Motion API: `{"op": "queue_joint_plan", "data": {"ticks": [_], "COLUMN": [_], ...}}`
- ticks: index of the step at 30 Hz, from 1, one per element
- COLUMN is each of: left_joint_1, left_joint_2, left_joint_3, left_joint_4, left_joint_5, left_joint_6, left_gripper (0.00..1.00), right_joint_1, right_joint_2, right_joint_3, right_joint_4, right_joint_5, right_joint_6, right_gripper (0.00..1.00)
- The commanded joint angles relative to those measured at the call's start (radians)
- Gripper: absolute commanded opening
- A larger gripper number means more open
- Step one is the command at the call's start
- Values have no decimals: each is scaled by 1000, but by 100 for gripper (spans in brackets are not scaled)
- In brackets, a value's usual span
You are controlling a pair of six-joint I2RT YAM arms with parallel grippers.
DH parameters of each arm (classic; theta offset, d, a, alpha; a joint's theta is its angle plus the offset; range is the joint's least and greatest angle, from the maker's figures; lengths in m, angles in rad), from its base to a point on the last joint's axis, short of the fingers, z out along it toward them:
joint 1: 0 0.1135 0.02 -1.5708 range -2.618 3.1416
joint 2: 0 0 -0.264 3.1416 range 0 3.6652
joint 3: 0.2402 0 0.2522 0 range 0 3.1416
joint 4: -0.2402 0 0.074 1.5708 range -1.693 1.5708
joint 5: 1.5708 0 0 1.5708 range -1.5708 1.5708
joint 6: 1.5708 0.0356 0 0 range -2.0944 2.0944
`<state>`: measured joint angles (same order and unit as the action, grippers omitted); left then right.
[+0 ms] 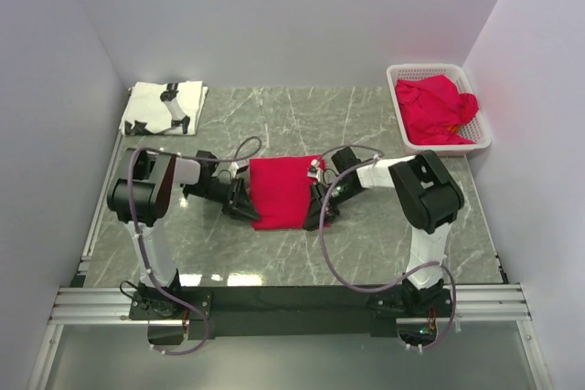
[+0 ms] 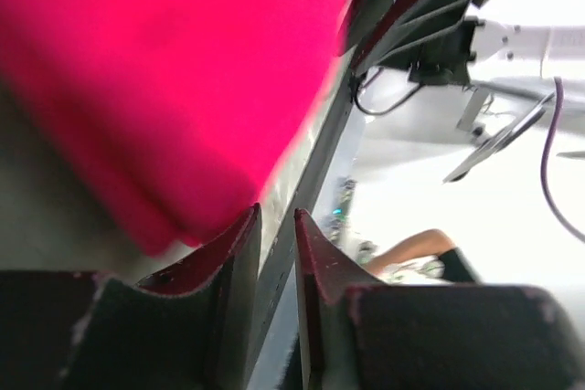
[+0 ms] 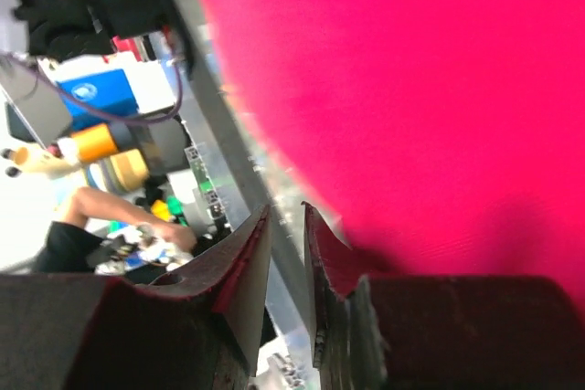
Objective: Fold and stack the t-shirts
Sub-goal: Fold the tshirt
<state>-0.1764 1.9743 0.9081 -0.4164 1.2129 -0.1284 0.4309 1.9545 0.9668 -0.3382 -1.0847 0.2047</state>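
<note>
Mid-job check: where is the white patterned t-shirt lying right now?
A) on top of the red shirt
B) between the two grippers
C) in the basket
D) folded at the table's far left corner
D: the white patterned t-shirt lies folded at the far left corner of the table, away from the basket.

Centre t-shirt (image 1: 281, 191) is showing plain bright red. Far-left t-shirt (image 1: 164, 107) is showing white with a black print (motif not legible). Basket (image 1: 425, 68) is showing white lattice, and its heaped t-shirts (image 1: 437, 109) are showing the same red. Table (image 1: 366, 125) is presenting grey marble with pale veining.
</note>
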Motion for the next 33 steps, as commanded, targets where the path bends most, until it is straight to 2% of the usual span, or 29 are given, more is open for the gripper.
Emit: {"op": "queue_joint_plan", "data": {"ticks": [1, 3, 5, 6, 7, 12, 18, 21, 24, 26, 27, 28, 30, 31, 33], "left_joint_1": [26, 41, 43, 43, 44, 46, 57, 75, 94, 95, 95, 97, 110, 120, 172], "left_joint_2": [-144, -175, -166, -157, -143, 27, 195, 231, 206, 117, 75, -16, -115, -218, -319], "left_joint_3": [83, 161, 196, 219, 224, 316, 411, 430, 419, 402, 391, 384, 354, 341, 296], "left_joint_4": [-241, -277, -207, -99, -19, 337, 444, 419, 392, 332, 312, 279, 196, 180, 159], "left_joint_5": [45, 48, 34, 21, -11, -84, -159, -188, -173, -182, -190, -213, -249, -294, -335], "left_joint_6": [332, 351, 259, 213, 79, -189, -338, -321, -262, -183, -93, -44, 80, 107, 118], "left_gripper": [28, 29, 30, 30, 30, 31, 30, 30, 32, 35, 36, 38, 42, 44, 53], "right_joint_1": [-3, -27, -61, -66, -75, -81, -145, -202, -227, -225, -225, -218, -199, -169, -130], "right_joint_2": [-163, -190, -162, -137, -108, 99, 270, 300, 310, 294, 284, 270, 213, 160, 98], "right_joint_3": [85, 162, 219, 281, 317, 502, 582, 570, 590, 625, 633, 644, 677, 685, 682], "right_joint_4": [-81, -44, 10, 19, 25, 53, 70, 82, 59, 21, 16, 4, -25, -54, -77], "right_joint_5": [-18, 21, 54, 95, 103, 146, 215, 233, 224, 238, 243, 252, 317, 354, 473], "right_joint_6": [-71, -27, 4, 19, 24, 59, 136, 188, 171, 122, 111, 101, 39, 18, -39], "right_gripper": [28, 29, 31, 33, 34, 34, 33, 33, 32, 32, 33, 33, 38, 40, 46]}}
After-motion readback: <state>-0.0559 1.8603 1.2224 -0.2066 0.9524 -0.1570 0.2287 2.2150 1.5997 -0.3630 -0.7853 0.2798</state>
